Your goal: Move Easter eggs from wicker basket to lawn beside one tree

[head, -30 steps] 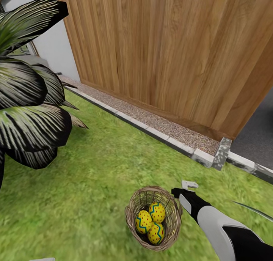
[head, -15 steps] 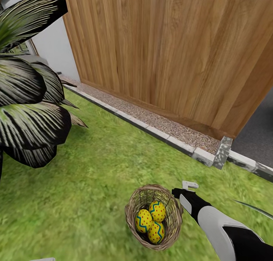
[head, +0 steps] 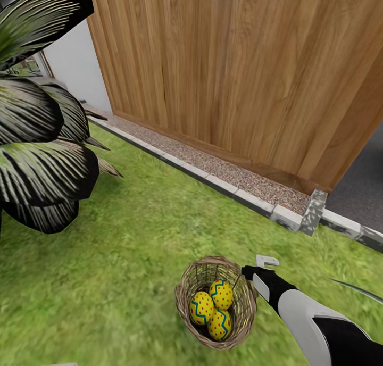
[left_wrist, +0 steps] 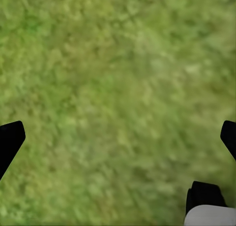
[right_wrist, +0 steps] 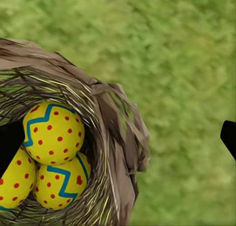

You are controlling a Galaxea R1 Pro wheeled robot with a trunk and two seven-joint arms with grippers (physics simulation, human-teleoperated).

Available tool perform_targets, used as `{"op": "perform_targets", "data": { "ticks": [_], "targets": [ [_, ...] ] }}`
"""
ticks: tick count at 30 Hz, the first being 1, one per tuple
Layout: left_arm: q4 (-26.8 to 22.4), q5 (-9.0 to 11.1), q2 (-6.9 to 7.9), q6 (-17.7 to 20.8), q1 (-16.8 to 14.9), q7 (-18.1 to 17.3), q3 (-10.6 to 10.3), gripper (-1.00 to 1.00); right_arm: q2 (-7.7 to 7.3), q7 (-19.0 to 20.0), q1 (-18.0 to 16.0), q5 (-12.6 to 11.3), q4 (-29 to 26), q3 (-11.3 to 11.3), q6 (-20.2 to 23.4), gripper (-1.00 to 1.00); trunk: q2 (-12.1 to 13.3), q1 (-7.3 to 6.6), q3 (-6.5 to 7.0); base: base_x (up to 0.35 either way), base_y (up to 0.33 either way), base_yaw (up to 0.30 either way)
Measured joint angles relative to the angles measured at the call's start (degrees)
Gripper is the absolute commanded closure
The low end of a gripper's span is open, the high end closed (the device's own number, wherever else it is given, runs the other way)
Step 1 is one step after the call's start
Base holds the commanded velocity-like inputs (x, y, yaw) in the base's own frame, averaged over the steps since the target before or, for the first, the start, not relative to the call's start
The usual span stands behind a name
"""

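Three eggs (head: 213, 307) unmoved (view shifted slightly).

So the left wrist cam is basically looking at the lawn (left_wrist: 118, 88), mottled green grass with some yellower and darker patches, all pretty blurry. The left pincer (left_wrist: 118, 132) has its two black fingertips (left_wrist: 10, 137) poking in at opposite edges of the picture, spread wide apart with just grass between them, nothing held. There's also a dark block with a pale grey bit under it in one corner, near one fingertip; can't tell what part it is.
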Motion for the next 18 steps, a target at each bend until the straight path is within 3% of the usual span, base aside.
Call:
{"op": "perform_targets", "data": {
  "ticks": [18],
  "targets": [
    [1.4, 0.1, 0.00, -1.0, 0.0, 0.1, 0.0, -1.00, -0.15, 0.0, 0.1, 0.0, -0.2, -0.3, -0.5, -1.00, -7.2, 3.95, -3.23, 0.000, 0.000, 0.000]
  ]
}}
